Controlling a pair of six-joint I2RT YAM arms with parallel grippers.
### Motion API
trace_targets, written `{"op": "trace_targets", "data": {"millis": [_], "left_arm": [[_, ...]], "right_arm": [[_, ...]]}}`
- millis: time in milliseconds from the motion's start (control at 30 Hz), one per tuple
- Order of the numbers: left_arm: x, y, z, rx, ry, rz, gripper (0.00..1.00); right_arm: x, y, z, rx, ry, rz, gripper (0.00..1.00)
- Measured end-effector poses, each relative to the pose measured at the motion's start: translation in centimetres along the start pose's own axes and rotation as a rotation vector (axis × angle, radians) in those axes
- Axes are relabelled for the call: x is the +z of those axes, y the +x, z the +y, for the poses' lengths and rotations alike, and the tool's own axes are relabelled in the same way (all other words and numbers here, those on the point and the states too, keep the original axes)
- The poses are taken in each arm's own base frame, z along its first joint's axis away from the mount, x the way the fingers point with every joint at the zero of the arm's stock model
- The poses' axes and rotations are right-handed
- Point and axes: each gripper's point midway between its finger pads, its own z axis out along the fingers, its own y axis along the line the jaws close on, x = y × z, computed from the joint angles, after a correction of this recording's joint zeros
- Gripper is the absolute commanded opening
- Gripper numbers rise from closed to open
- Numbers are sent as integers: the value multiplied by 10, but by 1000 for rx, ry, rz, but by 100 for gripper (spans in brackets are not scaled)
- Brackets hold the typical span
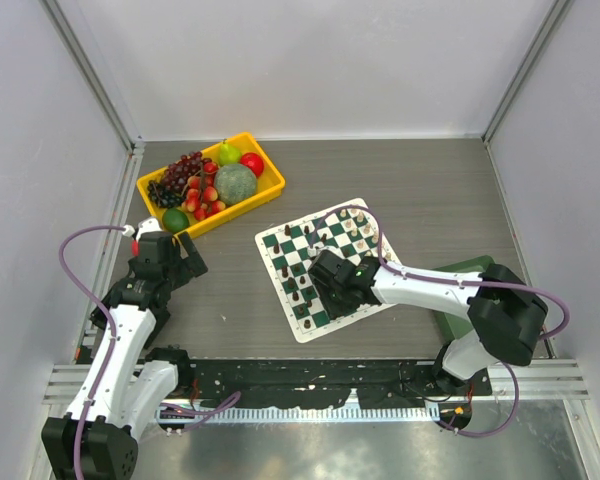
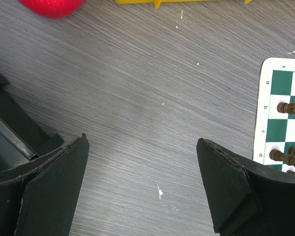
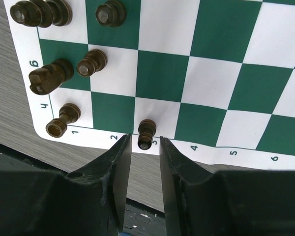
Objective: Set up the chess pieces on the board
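Note:
The green-and-white board (image 1: 302,336) lies tilted at the table's middle. Dark chess pieces (image 1: 292,285) stand along its near-left side and cream ones (image 1: 358,225) at its far right. My right gripper (image 1: 322,276) hangs low over the near edge. In the right wrist view its fingertips (image 3: 145,139) flank a dark pawn (image 3: 146,132) on a white square at the board's edge (image 3: 206,147), with a thin gap on each side. Other dark pieces (image 3: 91,62) stand to its left. My left gripper (image 1: 188,252) is wide open over bare table (image 2: 142,140), left of the board (image 2: 268,98).
A yellow tray (image 1: 270,185) of fruit sits at the back left, its red fruit (image 2: 51,6) just ahead of my left gripper. A plain green tray (image 1: 465,272) lies right of the board, partly under my right arm. Grey walls close in three sides.

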Motion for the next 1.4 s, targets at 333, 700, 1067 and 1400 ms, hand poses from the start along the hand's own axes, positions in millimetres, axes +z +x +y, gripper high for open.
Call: {"op": "trace_targets", "data": {"millis": [333,700,1067,1400], "left_arm": [[0,0,-1,-13,0,0,99],[0,0,-1,-13,0,0,99],[0,0,0,-13,0,0,99],[0,0,0,-13,0,0,99]], "right_arm": [[4,2,-2,-1,6,14,26],[4,2,-1,-18,-6,21,10],[0,-5,17,-50,-47,-9,10],[0,-11,29,-67,-74,-29,11]]}}
